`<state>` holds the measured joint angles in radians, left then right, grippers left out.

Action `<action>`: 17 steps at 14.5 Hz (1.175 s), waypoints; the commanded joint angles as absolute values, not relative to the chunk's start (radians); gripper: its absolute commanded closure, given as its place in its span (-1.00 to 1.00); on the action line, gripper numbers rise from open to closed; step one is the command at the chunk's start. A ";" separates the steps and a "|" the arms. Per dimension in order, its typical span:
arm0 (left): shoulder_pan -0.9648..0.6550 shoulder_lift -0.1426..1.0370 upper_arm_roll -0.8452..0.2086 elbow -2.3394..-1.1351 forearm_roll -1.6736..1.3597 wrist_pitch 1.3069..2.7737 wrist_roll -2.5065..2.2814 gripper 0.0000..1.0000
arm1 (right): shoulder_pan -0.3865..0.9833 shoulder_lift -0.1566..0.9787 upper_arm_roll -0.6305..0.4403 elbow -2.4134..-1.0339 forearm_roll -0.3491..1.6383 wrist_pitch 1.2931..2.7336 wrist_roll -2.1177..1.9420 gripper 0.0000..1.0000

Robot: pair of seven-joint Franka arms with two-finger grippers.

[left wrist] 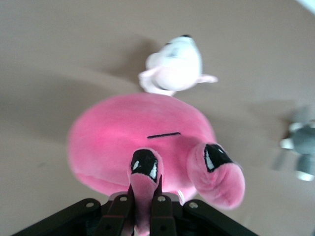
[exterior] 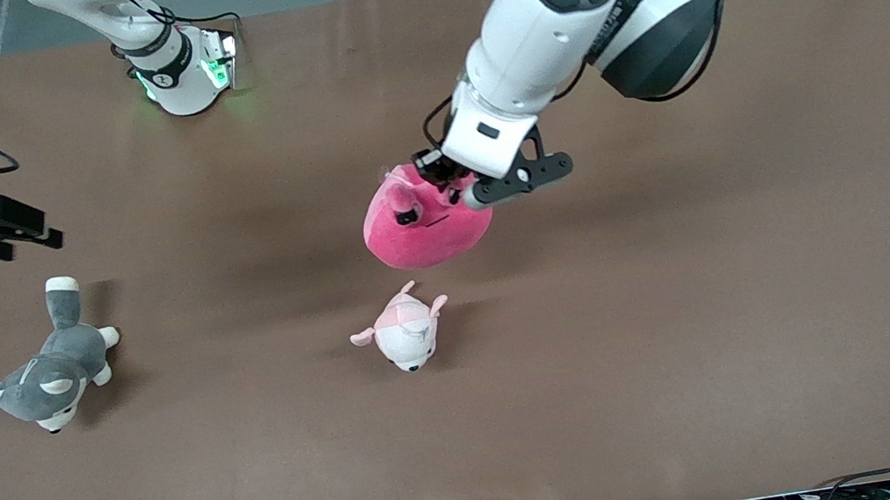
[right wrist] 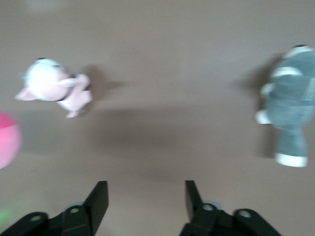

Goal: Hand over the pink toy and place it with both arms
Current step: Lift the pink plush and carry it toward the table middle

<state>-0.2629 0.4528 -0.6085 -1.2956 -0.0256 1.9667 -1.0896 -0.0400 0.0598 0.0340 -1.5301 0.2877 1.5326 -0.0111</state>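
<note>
Front view shows the left gripper clamped on one ear of the round hot-pink plush toy, which hangs above the brown table over a spot beside the small pale pink-and-white plush animal; the right gripper moves with fingers spread wide and empty over the right arm's end of the table, above the grey-and-white plush husky. Risk, as a judgement: the hold is only a thin pinch of soft ear, so the toy may swing or slip out during the handover, and the right gripper could close on loose fabric. Count: three plush toys, two arms, two grippers.
</note>
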 commanded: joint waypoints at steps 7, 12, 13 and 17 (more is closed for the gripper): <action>-0.486 0.563 -0.598 -1.230 -0.038 2.285 -1.253 1.00 | 0.199 0.137 0.035 -1.514 0.492 1.672 0.227 -0.16; -0.528 0.601 -0.583 -1.230 -0.037 2.348 -1.253 1.00 | 0.201 0.144 0.035 -1.526 0.483 1.661 0.213 -0.19; -0.529 0.601 -0.578 -1.230 -0.037 2.352 -1.253 1.00 | 0.196 0.144 0.034 -1.526 0.477 1.629 0.212 -0.19; -0.535 0.615 -0.577 -1.230 -0.037 2.358 -1.253 1.00 | 0.193 0.141 0.031 -1.528 0.440 1.534 0.199 -0.19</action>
<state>-0.5099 0.5972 -0.5907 -1.2630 -0.0262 2.3468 -1.2511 0.2011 0.1430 0.0250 -1.5286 0.4656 1.5776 0.2103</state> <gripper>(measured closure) 0.890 0.401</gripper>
